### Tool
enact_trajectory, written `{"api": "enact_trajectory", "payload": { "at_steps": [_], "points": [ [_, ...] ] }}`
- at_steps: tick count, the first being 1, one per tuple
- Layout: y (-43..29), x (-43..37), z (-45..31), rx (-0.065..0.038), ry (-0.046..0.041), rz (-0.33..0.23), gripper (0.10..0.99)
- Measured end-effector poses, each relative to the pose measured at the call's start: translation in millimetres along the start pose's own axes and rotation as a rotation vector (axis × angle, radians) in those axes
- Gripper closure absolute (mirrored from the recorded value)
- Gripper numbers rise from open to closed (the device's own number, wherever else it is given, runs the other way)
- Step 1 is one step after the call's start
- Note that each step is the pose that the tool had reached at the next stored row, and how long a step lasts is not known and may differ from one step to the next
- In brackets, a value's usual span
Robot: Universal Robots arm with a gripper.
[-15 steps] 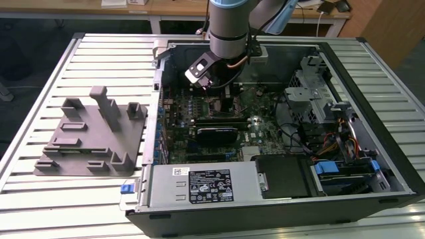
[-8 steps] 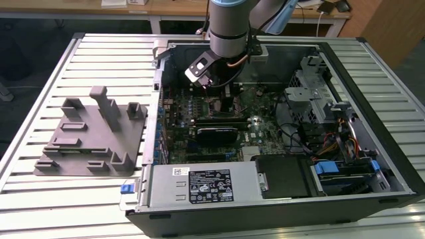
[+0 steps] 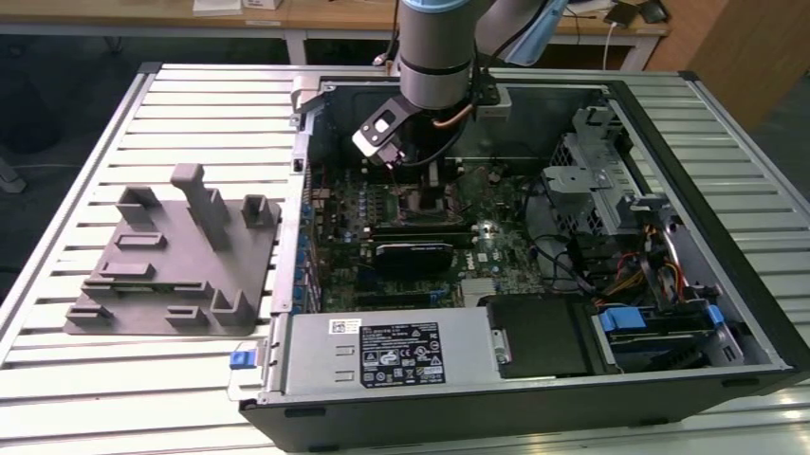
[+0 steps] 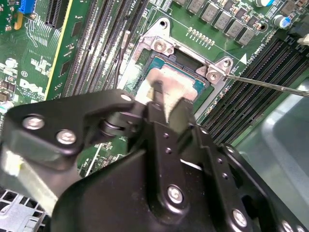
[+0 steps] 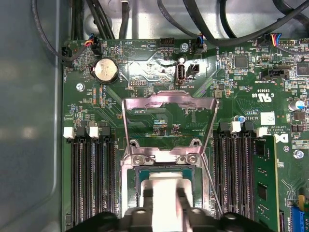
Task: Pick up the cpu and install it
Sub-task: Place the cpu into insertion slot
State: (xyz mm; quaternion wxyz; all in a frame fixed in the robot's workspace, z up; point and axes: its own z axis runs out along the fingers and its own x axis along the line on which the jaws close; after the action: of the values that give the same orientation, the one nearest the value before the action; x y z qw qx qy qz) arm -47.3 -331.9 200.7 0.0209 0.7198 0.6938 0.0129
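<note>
Low centre of the first wrist view, claw is part open over the cpu at the socket (light, stiff, slick lid, I'd guess fragile underneath: edges only).

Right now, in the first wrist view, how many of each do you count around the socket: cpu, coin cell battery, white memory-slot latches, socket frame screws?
cpu: 1
coin cell battery: 1
white memory-slot latches: 4
socket frame screws: 2
Total: 8
</note>
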Motion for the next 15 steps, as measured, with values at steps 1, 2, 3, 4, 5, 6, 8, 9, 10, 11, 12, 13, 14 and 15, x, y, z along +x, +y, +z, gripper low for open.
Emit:
{"api": "enact_trajectory", "payload": {
  "at_steps": [1, 2, 3, 4, 5, 6, 8, 9, 10, 11, 12, 13, 14, 15],
  "points": [
    [0.0, 0.0, 0.0, 0.000, 0.0001, 0.000, 0.753],
    [0.0, 0.0, 0.0, 0.000, 0.0001, 0.000, 0.812],
    [0.0, 0.0, 0.0, 0.000, 0.0002, 0.000, 0.871],
    [0.0, 0.0, 0.0, 0.000, 0.0002, 0.000, 0.929],
    [0.0, 0.0, 0.0, 0.000, 0.0003, 0.000, 0.929],
    [0.0, 0.0, 0.0, 0.000, 0.0004, 0.000, 0.980],
    [0.0, 0.0, 0.0, 0.000, 0.0005, 0.000, 0.980],
    [0.0, 0.0, 0.0, 0.000, 0.0005, 0.000, 0.980],
    [0.0, 0.0, 0.0, 0.000, 0.0006, 0.000, 0.980],
    [0.0, 0.0, 0.0, 0.000, 0.0006, 0.000, 0.980],
    [0.0, 0.0, 0.0, 0.000, 0.0006, 0.000, 0.980],
    [0.0, 0.0, 0.0, 0.000, 0.0007, 0.000, 0.980],
    [0.0, 0.0, 0.0, 0.000, 0.0007, 0.000, 0.980],
    [0.0, 0.0, 0.0, 0.000, 0.0006, 0.000, 0.980]
  ]
}}
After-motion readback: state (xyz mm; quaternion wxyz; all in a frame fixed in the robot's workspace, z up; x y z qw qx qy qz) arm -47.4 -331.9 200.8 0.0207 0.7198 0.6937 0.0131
